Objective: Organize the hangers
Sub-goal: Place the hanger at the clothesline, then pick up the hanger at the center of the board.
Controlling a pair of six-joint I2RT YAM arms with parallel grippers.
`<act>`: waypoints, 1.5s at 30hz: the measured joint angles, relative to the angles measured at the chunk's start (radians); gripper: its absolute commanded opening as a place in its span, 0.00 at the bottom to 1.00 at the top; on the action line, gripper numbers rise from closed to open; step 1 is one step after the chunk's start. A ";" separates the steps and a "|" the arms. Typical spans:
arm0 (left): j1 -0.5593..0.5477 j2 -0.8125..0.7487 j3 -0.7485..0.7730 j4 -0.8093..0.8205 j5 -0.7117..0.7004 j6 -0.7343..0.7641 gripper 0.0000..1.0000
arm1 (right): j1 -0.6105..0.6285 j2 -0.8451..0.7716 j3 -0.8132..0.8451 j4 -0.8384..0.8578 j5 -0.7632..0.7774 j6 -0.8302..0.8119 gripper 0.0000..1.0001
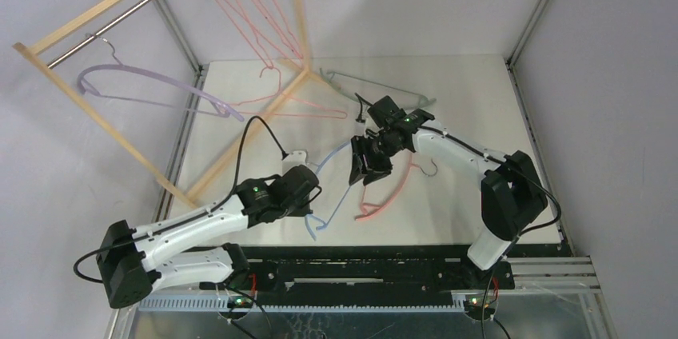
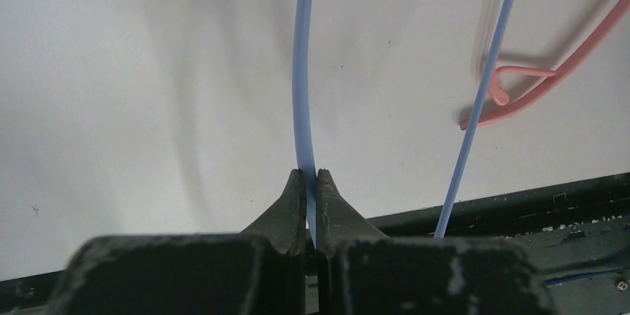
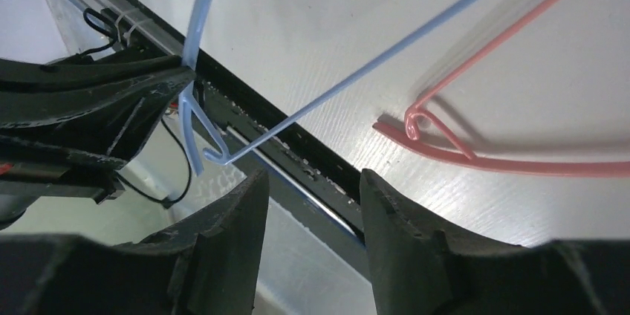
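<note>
Top external view: both arms reach in from the near edge of the white table (image 1: 480,115). A wooden rack (image 1: 96,107) with a metal rod (image 1: 120,23) leans above the table's left edge and far-left corner.
Left tool (image 1: 310,201): clamped tight on the blue hanger (image 1: 334,205), close to the near edge and left of the middle.
Left wrist view: the two fingers (image 2: 293,196) meet on the hanger's curved bar, which runs straight away from them. Its thinner straight bar passes to their right.
Right tool (image 1: 369,165): over the middle of the table, jaws about half apart, gripping nothing.
Right wrist view: between the parted jaws only the table's near edge and the black rail (image 3: 319,170) along it show.
Blue hanger: one end sits at the near edge, right by the left tool. The rest slants toward the table's middle, ending beside the right tool.
Pink hanger (image 1: 384,195): lies on the table just right of the blue one, its metal hook toward the right edge, touched by neither tool.
Green hanger (image 1: 384,87): lies on the table by the far edge, around the middle.
Lilac hanger (image 1: 152,79): hangs from the rod, beyond the left edge.
Thin pink wire hangers (image 1: 248,3): hang from the rod's far end. One more hangs by its hook from their lower end, over the rack's foot.
</note>
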 measured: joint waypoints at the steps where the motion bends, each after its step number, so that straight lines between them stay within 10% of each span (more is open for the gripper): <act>1: 0.000 0.002 0.003 -0.001 0.000 0.003 0.00 | -0.011 0.003 -0.019 0.006 -0.020 0.014 0.58; 18: 0.000 0.005 0.036 -0.024 -0.024 0.010 0.00 | -0.033 0.189 -0.075 0.259 -0.172 0.311 0.59; 45: 0.000 0.005 0.070 -0.035 -0.025 0.034 0.00 | -0.105 -0.035 -0.235 0.156 -0.065 0.388 0.61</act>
